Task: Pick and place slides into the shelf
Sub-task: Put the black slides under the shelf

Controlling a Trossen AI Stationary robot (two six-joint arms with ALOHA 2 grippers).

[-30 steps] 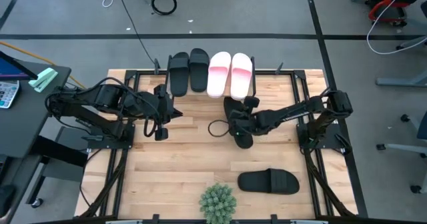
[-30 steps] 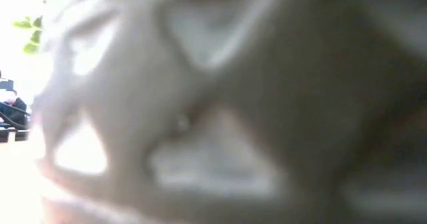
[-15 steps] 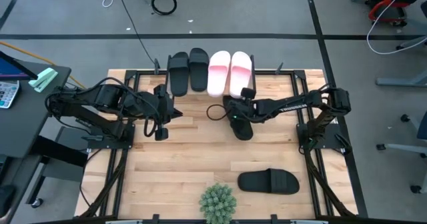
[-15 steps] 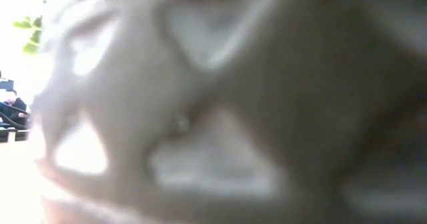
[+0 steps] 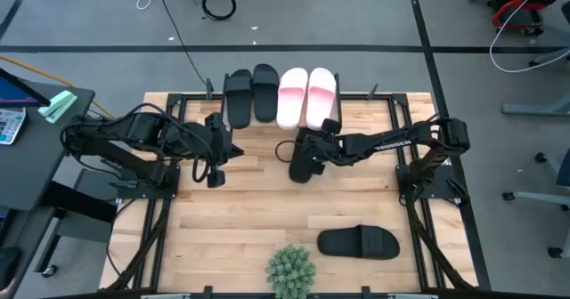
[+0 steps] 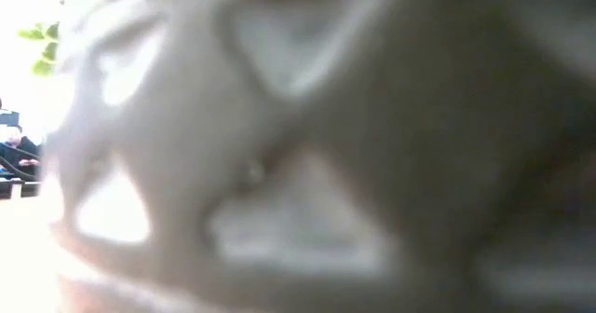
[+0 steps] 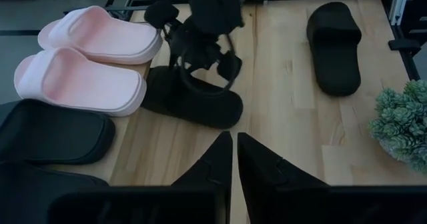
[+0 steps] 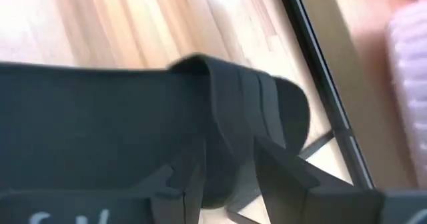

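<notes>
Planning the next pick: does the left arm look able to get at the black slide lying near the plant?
Probably not easily. That slide lies on the right half, and the left hand waits across the table; the right hand is nearer.

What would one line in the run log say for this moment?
right gripper: open over black slide by the shelf | left gripper: shut, idle | on shelf: two black, two pink slides | black slide waiting near plant
</notes>
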